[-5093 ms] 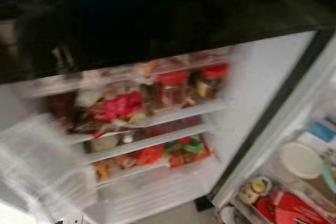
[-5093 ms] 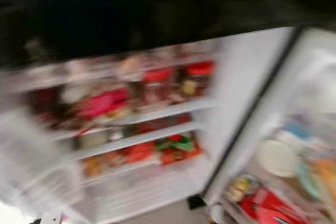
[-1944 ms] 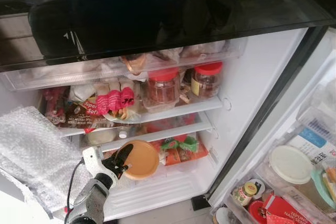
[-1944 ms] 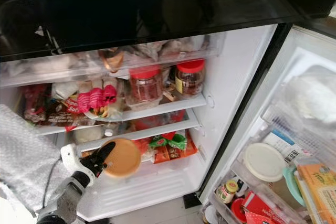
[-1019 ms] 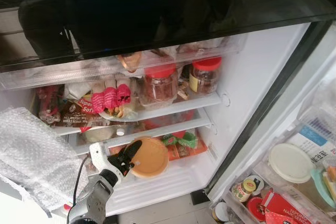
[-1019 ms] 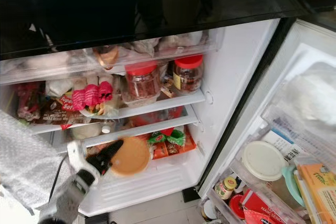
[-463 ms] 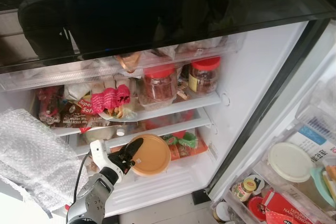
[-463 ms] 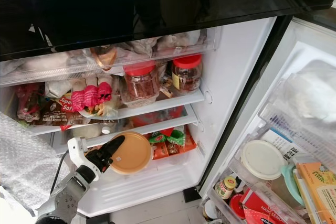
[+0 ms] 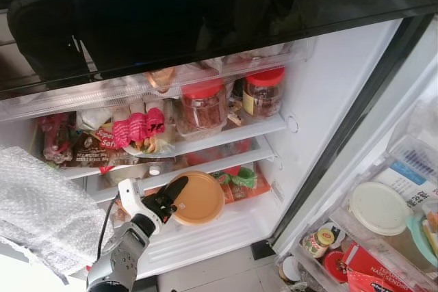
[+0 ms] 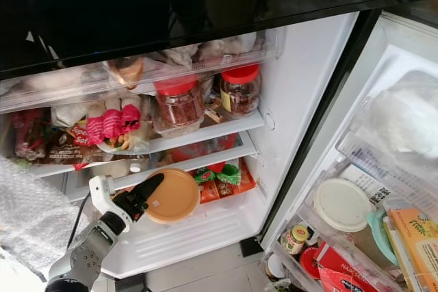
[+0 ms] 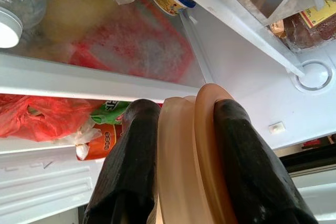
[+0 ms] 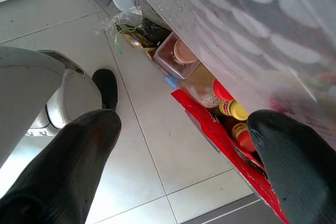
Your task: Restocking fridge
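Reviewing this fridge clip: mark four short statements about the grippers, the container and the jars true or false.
1. The left gripper is shut on an orange container. True.
2. The two red-lidded jars stand in the door rack. False: they stand on a shelf inside the fridge.
3. The right gripper holds a bottle. False: its fingers are open over the floor, holding nothing.
4. A white round lid lies in the fridge door. True.

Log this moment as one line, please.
stage: restocking | left gripper: shut on orange container, at lower fridge shelf | right gripper: open, idle | fridge door: open
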Tool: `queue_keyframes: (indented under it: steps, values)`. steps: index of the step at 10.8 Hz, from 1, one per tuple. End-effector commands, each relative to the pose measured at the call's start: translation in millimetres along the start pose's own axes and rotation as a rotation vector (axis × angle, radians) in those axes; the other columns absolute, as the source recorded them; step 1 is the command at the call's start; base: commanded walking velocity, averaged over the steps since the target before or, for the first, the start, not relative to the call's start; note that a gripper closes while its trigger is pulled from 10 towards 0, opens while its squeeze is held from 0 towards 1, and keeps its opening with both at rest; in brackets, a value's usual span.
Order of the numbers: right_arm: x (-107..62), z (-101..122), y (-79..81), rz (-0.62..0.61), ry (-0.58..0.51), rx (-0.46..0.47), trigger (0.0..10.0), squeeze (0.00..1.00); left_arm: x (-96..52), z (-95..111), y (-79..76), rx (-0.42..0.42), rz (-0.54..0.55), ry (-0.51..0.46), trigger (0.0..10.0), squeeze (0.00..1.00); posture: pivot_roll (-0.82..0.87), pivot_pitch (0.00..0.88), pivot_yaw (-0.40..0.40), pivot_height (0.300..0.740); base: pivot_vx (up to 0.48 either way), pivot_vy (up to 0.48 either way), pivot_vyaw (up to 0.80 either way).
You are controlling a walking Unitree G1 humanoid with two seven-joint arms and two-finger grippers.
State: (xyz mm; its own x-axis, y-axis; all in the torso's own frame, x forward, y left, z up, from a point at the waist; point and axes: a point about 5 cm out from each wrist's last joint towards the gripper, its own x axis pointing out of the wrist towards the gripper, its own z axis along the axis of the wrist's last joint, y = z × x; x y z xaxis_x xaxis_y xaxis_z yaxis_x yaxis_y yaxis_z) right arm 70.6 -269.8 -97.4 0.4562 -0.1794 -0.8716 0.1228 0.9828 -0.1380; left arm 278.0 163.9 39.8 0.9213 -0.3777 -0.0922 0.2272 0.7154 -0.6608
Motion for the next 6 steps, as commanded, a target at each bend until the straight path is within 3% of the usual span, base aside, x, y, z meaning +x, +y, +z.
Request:
queue_keyframes:
  steps: [1, 6]
  values:
    - [-1.7, -2.0, -5.3, -0.015, 0.0, 0.0, 10.0, 0.0, -0.4, 2.5, -0.6, -0.004, 0.002, -0.003, 10.0, 0.0, -0.24, 0.125, 0.019, 0.74, 0.0, 0.0, 0.0]
    - [-1.7, -1.6, -6.6, -0.005, 0.008, -0.016, 10.0, 0.0, 1.3, 0.4, -2.9, -0.044, 0.017, -0.028, 10.0, 0.0, -0.24, 0.119, 0.005, 0.74, 0.0, 0.0, 0.0]
